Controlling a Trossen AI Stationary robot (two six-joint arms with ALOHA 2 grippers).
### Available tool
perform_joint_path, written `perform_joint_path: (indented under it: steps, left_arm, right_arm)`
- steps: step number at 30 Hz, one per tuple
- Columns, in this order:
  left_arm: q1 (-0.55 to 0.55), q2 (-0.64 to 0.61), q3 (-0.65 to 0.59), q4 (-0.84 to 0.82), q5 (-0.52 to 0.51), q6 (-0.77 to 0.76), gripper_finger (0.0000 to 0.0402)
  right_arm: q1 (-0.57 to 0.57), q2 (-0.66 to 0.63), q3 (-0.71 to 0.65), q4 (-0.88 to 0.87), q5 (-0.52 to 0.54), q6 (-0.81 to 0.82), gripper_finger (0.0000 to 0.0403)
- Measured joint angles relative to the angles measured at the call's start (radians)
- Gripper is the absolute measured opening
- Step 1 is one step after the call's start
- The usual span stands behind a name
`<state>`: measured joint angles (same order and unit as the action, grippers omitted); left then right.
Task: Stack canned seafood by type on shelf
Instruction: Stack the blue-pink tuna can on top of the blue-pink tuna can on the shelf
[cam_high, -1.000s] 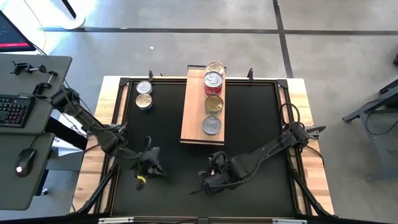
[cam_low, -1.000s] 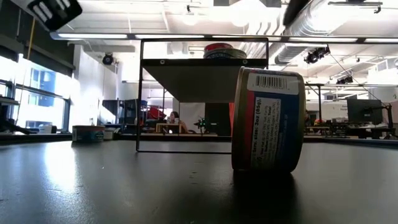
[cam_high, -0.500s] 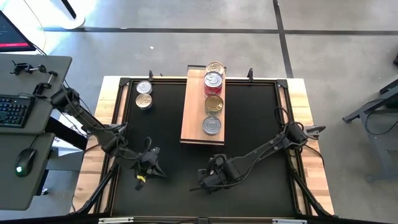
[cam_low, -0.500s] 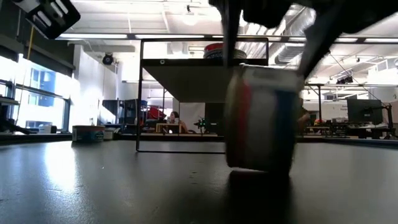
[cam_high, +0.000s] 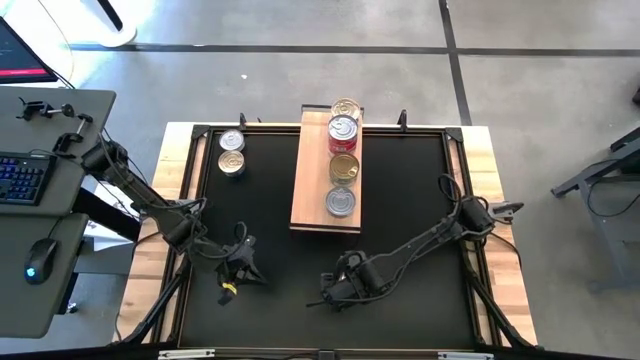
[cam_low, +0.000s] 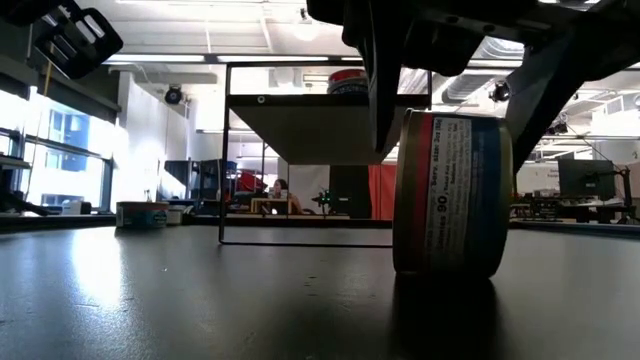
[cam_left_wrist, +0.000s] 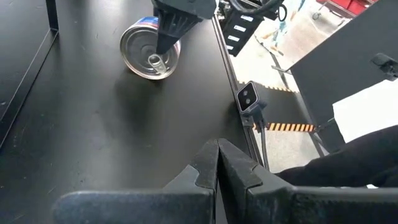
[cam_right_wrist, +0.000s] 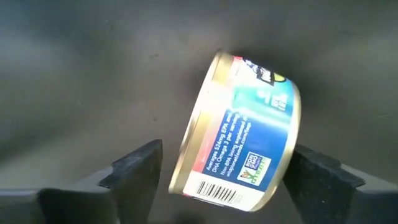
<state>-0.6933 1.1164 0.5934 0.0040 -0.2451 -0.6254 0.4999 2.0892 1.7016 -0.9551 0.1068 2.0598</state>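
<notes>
Right gripper (cam_high: 328, 293) low at 6 o'clock on black tabletop (cam_high: 410, 190), fingers spread wide either side of blue-and-red labelled round tin (cam_low: 452, 194) standing on edge; contact not clear. Light-brown wooden shelf board (cam_high: 310, 190) toward 12 o'clock carries four flat tins (cam_high: 341, 165) in a row. One silver-lidded and one gold-lidded tin at 10 o'clock. Left gripper (cam_high: 238, 270) waits at 7 o'clock, fingers (cam_left_wrist: 205, 168) pressed together.

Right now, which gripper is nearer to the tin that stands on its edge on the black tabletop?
Right. The right gripper is open around the tin on its edge. The left gripper, shut, waits well off to that tin's side.
</notes>
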Motion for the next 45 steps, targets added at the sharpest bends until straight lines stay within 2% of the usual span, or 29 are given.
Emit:
perform_joint_path:
  steps: [3,8,13,16,20,24,27,31,38,41,45]
  left_arm:
    - [0.000,0.000,0.000,-0.001,0.000,0.000,0.0000]
    - [0.000,0.000,0.000,-0.001,-0.020,-0.014,0.0000]
    - [0.000,0.000,0.000,0.000,-0.032,-0.077,0.0000]
    - [-0.010,-0.006,0.000,-0.001,0.003,-0.093,0.0000]
    - [-0.017,-0.031,0.000,-0.001,0.013,-0.096,0.0000]
    - [0.024,-0.061,0.000,0.015,-0.031,-0.075,0.0000]
    - [0.096,-0.068,0.000,0.070,-0.024,-0.048,0.0000]
    - [0.208,-0.068,0.000,0.164,0.050,-0.013,0.0000]
    - [0.378,-0.068,0.036,0.201,0.106,0.029,0.0000]
    - [0.437,-0.068,0.076,0.198,0.111,0.052,0.0000]
    - [0.532,-0.060,0.156,0.153,0.101,0.094,0.0000]
  right_arm:
    - [0.000,0.000,0.000,-0.012,0.011,-0.007,0.0275]
    - [0.000,0.009,0.001,-0.017,0.010,-0.020,0.0170]
    - [0.007,0.011,0.003,-0.005,-0.019,-0.093,0.0173]
    - [0.039,-0.005,0.029,-0.014,-0.043,-0.160,0.0173]
    - [0.097,-0.098,0.105,-0.063,-0.055,-0.228,0.0173]
    - [0.127,-0.180,0.134,-0.115,0.087,-0.246,0.0173]
    - [0.097,-0.251,0.134,-0.134,0.202,-0.294,0.0173]
    - [-0.017,-0.351,0.137,-0.137,0.304,-0.496,0.0173]
    - [-0.359,-0.564,0.137,-0.110,0.288,-1.034,0.0173]
    - [-0.554,-0.633,0.137,-0.118,0.229,-1.231,0.0173]
    - [-0.841,-0.667,0.137,-0.091,0.025,-1.480,0.0173]
